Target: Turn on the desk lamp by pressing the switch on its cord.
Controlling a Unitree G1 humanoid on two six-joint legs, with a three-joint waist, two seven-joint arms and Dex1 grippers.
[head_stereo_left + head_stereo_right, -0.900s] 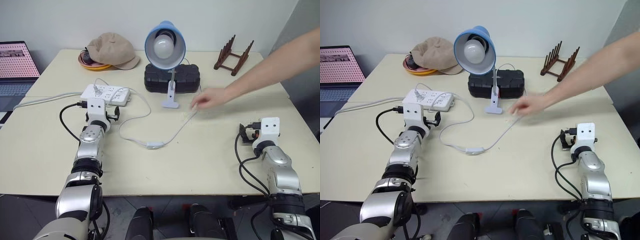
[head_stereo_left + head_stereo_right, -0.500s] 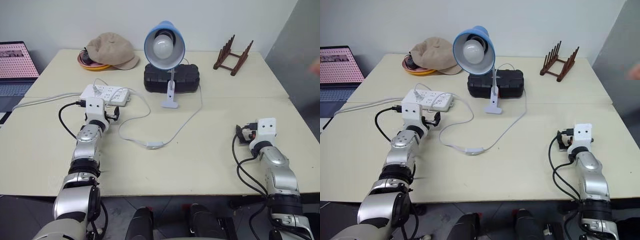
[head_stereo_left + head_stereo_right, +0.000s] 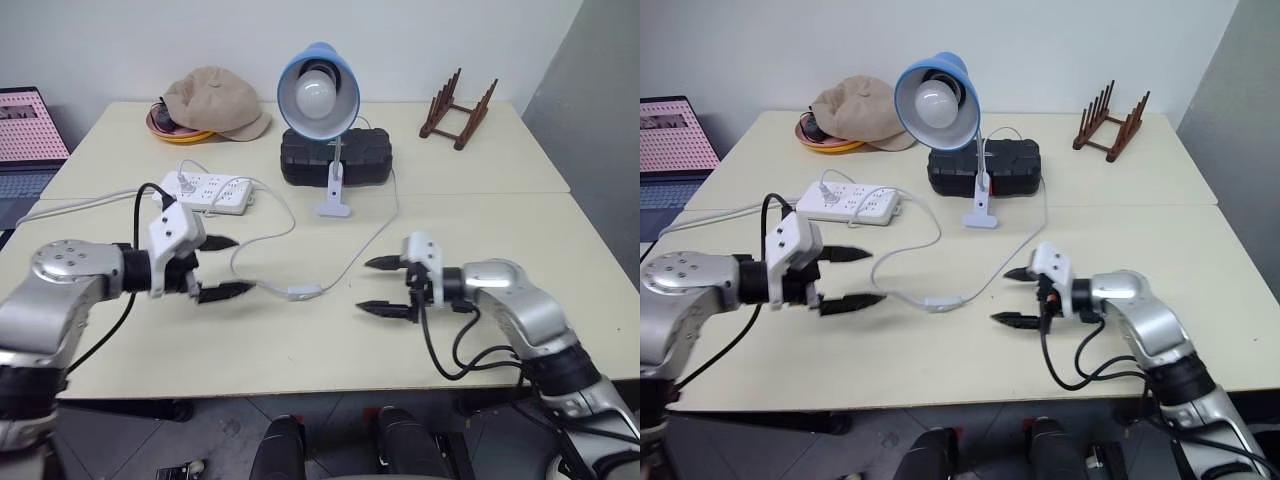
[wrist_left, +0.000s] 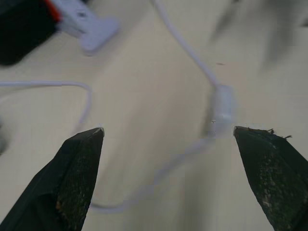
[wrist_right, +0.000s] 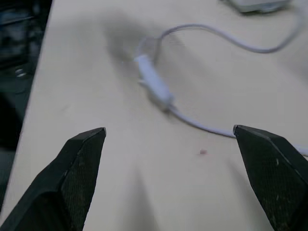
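Note:
The desk lamp stands at the table's middle back, its light-blue shade and white bulb facing me, unlit. Its thin white cord runs forward past the right end of the black case to the small white switch, which lies flat on the table. My left gripper hovers just left of the switch, open and pointing right at it. My right gripper hovers just right of it, open and pointing left. Both wrist views show the switch ahead, between empty fingers and apart from them.
A white power strip lies behind my left gripper, with cord loops beside it. A black case sits behind the lamp's base. A tan cap, a wooden rack and a laptop stand further off.
The person's arm has left the table. Both my arms have swung inward, and the grippers now face each other on either side of the switch.

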